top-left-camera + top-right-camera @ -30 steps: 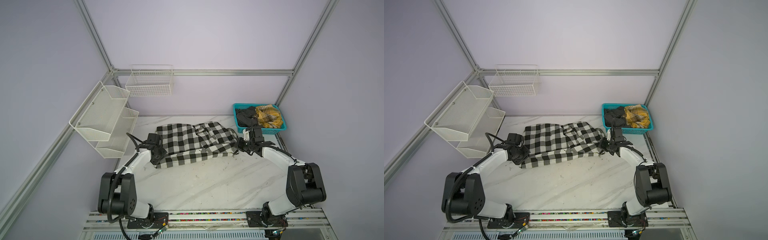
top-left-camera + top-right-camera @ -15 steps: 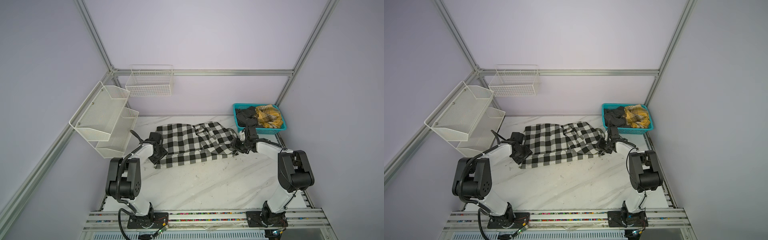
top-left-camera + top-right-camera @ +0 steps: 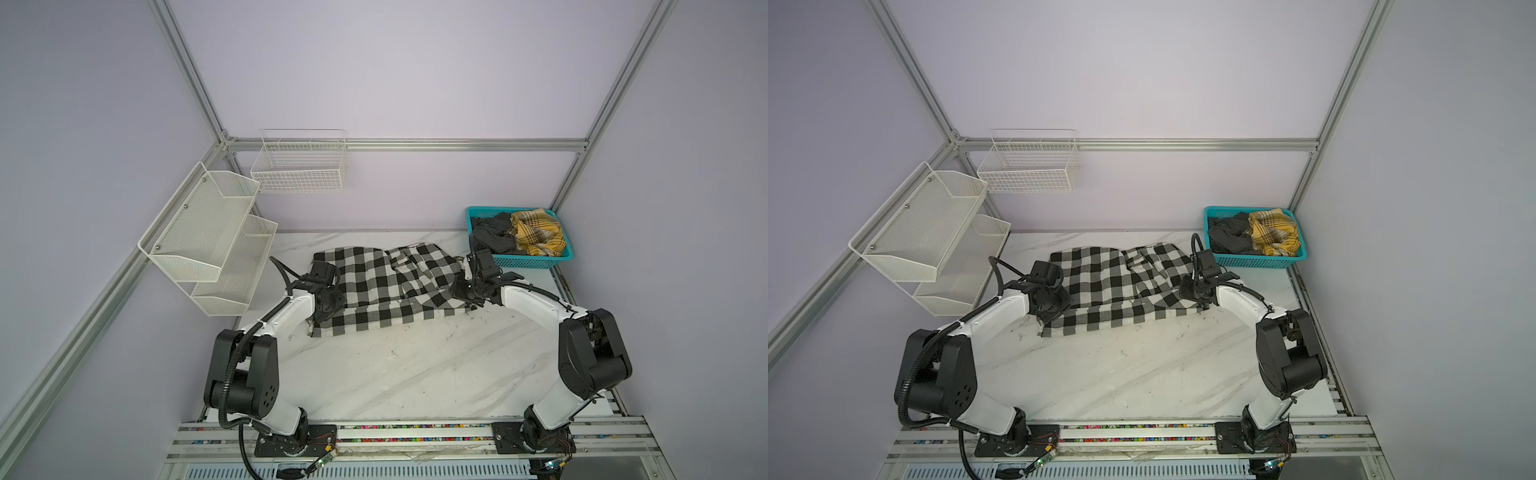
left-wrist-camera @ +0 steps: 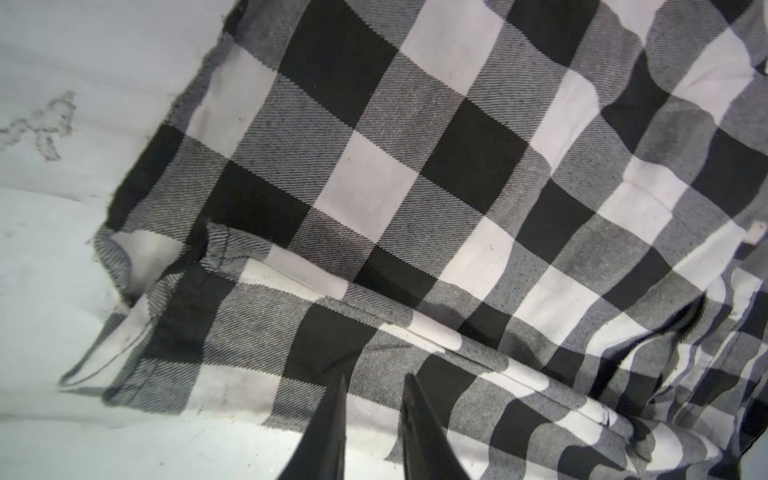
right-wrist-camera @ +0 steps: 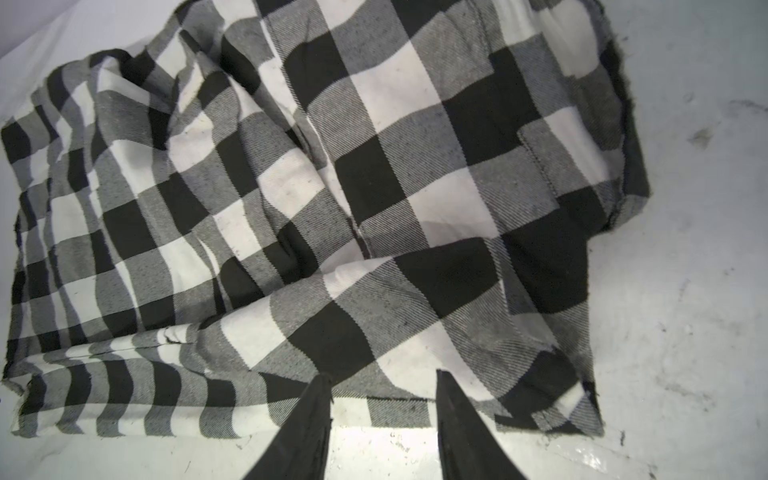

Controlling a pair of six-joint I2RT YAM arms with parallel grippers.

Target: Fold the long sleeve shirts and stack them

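So the black-and-white checked shirt (image 3: 386,291) lies spread across the far half of the marble table (image 3: 415,365), toward 12 o'clock in both top views (image 3: 1113,291). It looks partly folded: one layer lies rumpled over another, with a straight hem along its near edge.

The left gripper (image 3: 328,307) sits at the shirt's 9 o'clock end. In the left wrist view its fingers (image 4: 332,419) stand a narrow gap apart over the cloth edge (image 4: 415,187), with nothing pinched between them as far as I can see. The right gripper (image 3: 461,291) is at the 3 o'clock end. In the right wrist view its fingers (image 5: 461,424) are spread wider, tips right at the hem (image 5: 374,208), with bare table showing in the gap. I can't tell whether either one touches the fabric.

At about 2 o'clock a teal basket (image 3: 536,262) sits just past the shirt, holding a dark garment (image 3: 492,237) and a yellow plaid cloth (image 3: 538,232). Over at 10 o'clock a white mesh shelf (image 3: 199,224) hangs on the side wall, and a white wire basket (image 3: 299,166) hangs on the back wall at 11.
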